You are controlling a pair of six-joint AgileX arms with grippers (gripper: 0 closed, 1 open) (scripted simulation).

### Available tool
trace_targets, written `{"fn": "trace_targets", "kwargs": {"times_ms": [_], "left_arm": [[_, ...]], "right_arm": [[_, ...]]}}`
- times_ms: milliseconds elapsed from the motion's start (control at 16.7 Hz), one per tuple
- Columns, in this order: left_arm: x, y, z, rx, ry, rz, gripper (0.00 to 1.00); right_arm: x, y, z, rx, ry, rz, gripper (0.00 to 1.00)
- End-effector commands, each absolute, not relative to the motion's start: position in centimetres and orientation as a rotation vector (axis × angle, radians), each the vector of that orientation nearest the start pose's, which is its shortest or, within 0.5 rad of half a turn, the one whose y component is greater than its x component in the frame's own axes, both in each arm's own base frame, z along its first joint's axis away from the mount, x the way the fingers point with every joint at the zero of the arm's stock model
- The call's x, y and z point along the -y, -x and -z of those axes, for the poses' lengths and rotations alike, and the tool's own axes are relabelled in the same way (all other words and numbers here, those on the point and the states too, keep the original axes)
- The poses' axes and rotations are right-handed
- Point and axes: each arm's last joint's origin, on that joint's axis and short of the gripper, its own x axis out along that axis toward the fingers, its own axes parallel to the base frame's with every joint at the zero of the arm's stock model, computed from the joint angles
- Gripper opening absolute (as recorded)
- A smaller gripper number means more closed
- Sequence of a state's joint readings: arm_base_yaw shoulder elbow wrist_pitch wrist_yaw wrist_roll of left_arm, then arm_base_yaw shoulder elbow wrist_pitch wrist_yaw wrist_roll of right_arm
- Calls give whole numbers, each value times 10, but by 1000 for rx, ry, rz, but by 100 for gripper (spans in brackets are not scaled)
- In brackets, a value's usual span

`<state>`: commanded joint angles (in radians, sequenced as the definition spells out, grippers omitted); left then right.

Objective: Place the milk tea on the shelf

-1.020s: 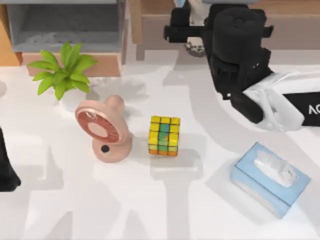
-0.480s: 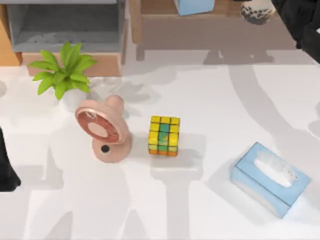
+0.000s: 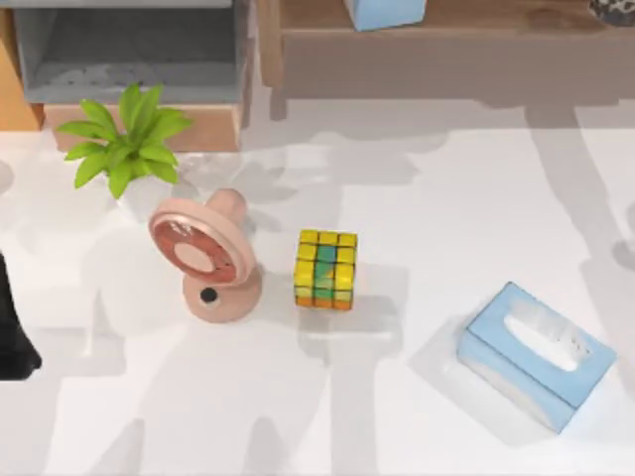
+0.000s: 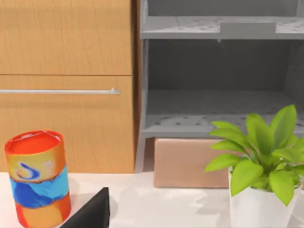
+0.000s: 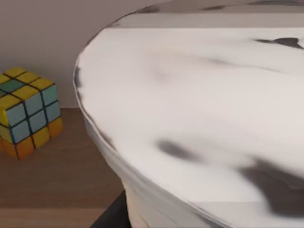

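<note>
Right fingers (image 5: 110, 214) against milk tea (image 5: 199, 118): white round lid, grey smudges.

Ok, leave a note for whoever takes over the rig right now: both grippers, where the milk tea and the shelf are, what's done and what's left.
Left arm: parked at the left edge of the white table, idle.
Right gripper: close up against the cup; its grip cannot be told.
Tall clear plastic milk tea cup with white round lid: off the table, at the right end of the long brown wooden shelf.
Done: the cup is up at the shelf.
Left: confirm it stands on the ledge, release it, and draw the right arm back.
</note>
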<state>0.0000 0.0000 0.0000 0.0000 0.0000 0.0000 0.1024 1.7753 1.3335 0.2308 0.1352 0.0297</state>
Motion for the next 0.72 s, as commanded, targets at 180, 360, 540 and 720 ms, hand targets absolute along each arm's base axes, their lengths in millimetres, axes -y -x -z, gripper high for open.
{"fn": "trace_targets", "kwargs": {"times_ms": [180, 360, 540, 720], "left_arm": [[1, -106, -160, 0, 0, 0, 100], [1, -106, -160, 0, 0, 0, 100], [1, -106, -160, 0, 0, 0, 100], [1, -106, -160, 0, 0, 0, 100]], "right_arm": [[-31, -423, -298, -196, 10, 16, 0], [-30, -423, -300, -191, 10, 14, 0], [-32, -423, -298, -197, 9, 11, 0], [-32, -432, -286, -215, 10, 11, 0]]}}
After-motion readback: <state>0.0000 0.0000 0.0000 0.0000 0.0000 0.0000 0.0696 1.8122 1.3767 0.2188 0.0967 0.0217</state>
